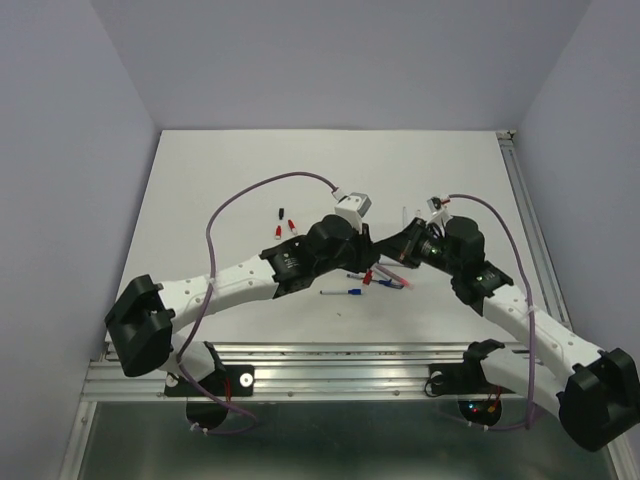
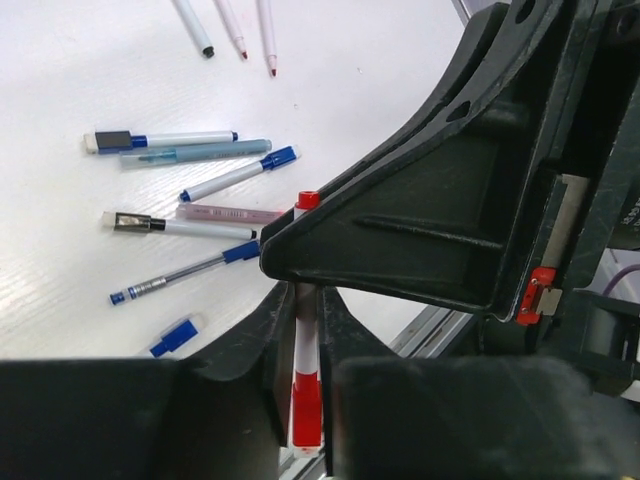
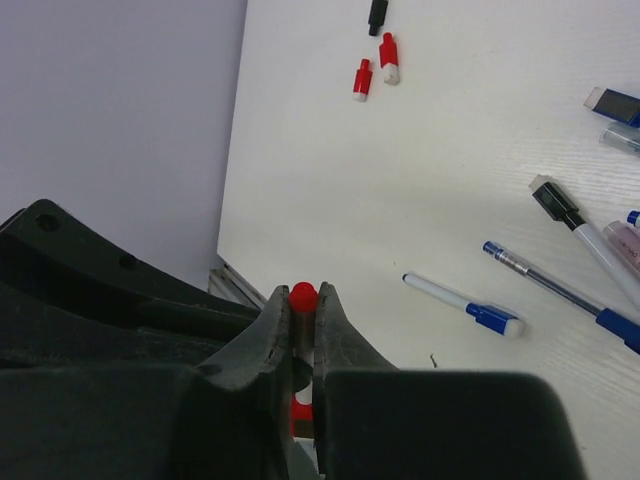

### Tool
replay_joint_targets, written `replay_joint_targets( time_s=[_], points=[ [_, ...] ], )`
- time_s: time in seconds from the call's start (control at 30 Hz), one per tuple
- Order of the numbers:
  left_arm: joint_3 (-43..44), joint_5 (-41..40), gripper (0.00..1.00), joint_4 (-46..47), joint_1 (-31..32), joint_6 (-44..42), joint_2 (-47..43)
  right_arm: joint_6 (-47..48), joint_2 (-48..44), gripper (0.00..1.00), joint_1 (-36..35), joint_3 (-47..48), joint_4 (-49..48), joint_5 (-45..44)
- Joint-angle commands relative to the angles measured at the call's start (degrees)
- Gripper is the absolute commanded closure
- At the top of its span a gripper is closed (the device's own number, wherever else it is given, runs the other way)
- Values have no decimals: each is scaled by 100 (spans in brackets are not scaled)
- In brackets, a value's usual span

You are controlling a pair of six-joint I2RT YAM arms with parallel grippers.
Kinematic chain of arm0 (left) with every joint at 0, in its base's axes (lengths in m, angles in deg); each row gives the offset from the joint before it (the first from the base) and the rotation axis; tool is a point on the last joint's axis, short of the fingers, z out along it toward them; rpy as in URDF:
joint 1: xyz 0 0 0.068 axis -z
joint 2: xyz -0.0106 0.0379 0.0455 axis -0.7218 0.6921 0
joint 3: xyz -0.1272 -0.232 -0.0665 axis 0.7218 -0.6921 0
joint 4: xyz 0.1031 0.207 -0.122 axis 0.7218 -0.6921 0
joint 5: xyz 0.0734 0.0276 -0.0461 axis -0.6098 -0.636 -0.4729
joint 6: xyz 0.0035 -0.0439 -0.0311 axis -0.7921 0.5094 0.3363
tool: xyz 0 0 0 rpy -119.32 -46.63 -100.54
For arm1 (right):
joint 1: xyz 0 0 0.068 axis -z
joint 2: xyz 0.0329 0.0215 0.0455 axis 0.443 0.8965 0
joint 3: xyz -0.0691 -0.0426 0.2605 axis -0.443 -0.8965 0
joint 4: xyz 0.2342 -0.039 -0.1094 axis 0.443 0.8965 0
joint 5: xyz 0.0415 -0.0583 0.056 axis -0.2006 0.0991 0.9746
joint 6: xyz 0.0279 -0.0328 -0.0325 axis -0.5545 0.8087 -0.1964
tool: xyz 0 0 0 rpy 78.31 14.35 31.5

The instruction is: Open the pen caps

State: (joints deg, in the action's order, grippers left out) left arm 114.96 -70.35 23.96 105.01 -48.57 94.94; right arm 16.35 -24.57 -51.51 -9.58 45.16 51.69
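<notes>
The left end effector is clamping a red pen by its white barrel above the counter, bracing it while the right end effector is pinching the barrel near its plugged red end, likely for pulling. The other pens are lying on the counter below.

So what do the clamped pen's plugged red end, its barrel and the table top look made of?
Red end: probably smooth opaque plastic, rounded tip. Pen barrel: white, smooth, likely plastic. Table top: white, matte, faint grain lines; perhaps laminate or painted board.

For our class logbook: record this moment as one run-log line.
left jaws: shut on red pen | right jaws: shut on its barrel near the red tip
</notes>
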Motion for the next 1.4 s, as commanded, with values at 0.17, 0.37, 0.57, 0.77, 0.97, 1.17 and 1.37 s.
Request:
replay_joint_targets(
  time_s=[0.17, 0.37, 0.57, 0.77, 0.97, 1.17, 1.37],
  points=[
    [262, 243, 24, -205, -1, -440, -160, 324, -198, 99, -45, 843, 1040, -1188],
    [-293, 726, 22, -223, -1, -669, -459, 299, -92, 99, -45, 1020, 1129, -988],
    [-338, 911, 33, -126, -1, -819, -451, 131, -5, 99, -37, 1072, 945, -442],
    [-267, 1061, 44, 41, -1, -872, -389, 79, 110, 99, -54, 1072, 883, -257],
    [-276, 1114, 49, 32, -1, -863, -284, 70, 171, 99, -54, 1125, 804, -213],
    [-285, 1009, 49, -3, -1, -942, -328, 8, 233, 99, -54, 1169, 769, -99],
    [-241, 903, 49, -99, -1, -1004, -301, -36, 233, 99, -45, 1204, 584, 33]
  ],
)
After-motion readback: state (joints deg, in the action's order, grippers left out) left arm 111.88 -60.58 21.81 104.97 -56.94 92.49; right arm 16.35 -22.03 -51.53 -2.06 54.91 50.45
